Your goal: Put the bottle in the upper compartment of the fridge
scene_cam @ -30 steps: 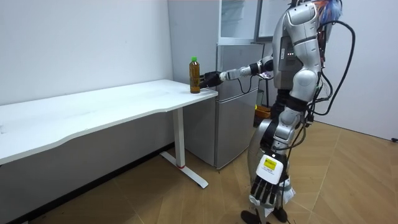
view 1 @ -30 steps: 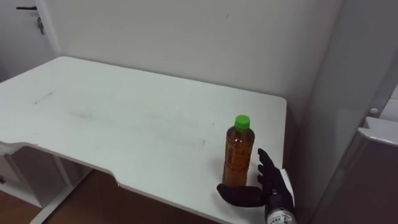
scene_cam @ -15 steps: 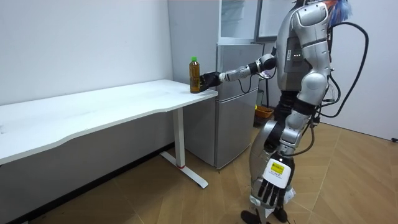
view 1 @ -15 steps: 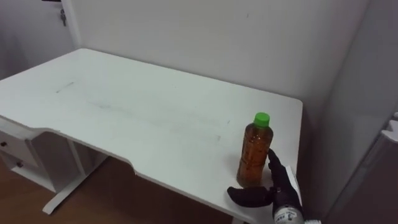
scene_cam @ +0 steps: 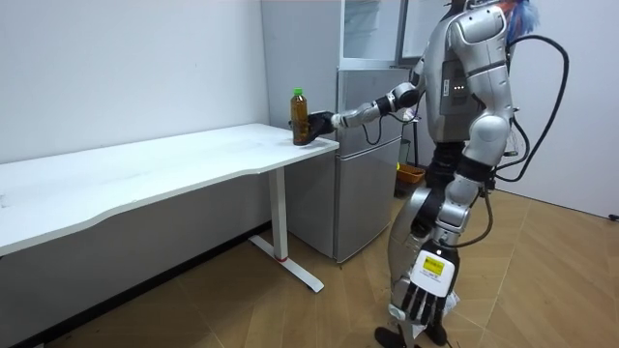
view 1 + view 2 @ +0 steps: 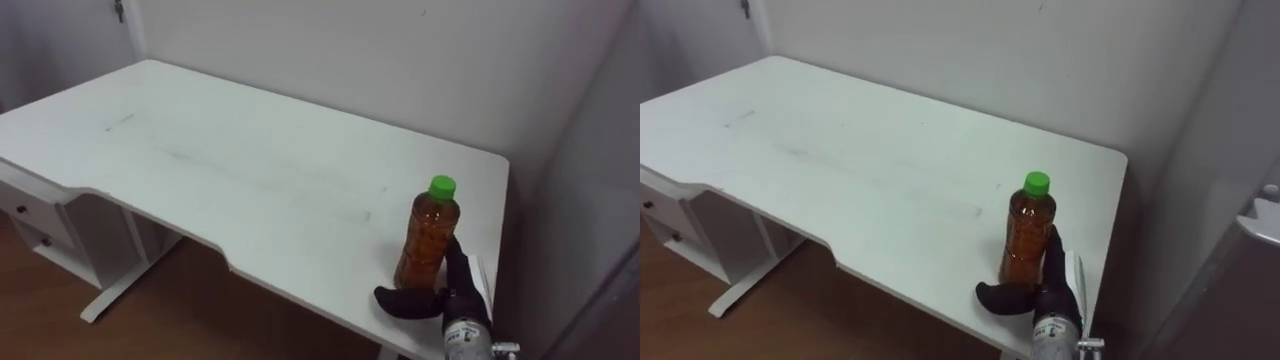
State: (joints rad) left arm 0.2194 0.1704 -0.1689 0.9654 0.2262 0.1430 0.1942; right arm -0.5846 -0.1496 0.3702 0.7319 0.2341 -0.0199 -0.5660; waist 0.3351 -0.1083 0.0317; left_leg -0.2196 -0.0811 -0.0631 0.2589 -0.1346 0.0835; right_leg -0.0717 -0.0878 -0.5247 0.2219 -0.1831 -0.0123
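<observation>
Task object: a clear plastic bottle (image 6: 425,245) of amber liquid with a green screw cap (image 6: 442,185).
Bottle position: upright on a white rectangular table (image 6: 250,170), near the table's front right corner and close to the right-hand edge. Its base appears to rest on the tabletop.
Right hand: the black right hand (image 6: 452,300) sits at the lower part of the bottle. The arm enters from the lower right of the eye views.
Right hand state: closed around the bottle. The thumb curls across the front of the base, and the fingers (image 6: 460,272) lie against the bottle's right rear side.
Left hand: the left hand (image 5: 423,298) hangs low beside the robot's leg in the room view, well apart from the table. Its fingers point down, relaxed and holding nothing.
Robot stance: upright on both legs on the wooden floor (image 5: 542,280), in front of the fridge and off the table's end. The right arm is stretched out level to the bottle.
Fridge: a tall grey fridge (image 5: 363,184) stands just beside the table's end, against the white wall (image 5: 126,68).
Table support: white metal legs (image 5: 282,222) carry the table's end.
</observation>
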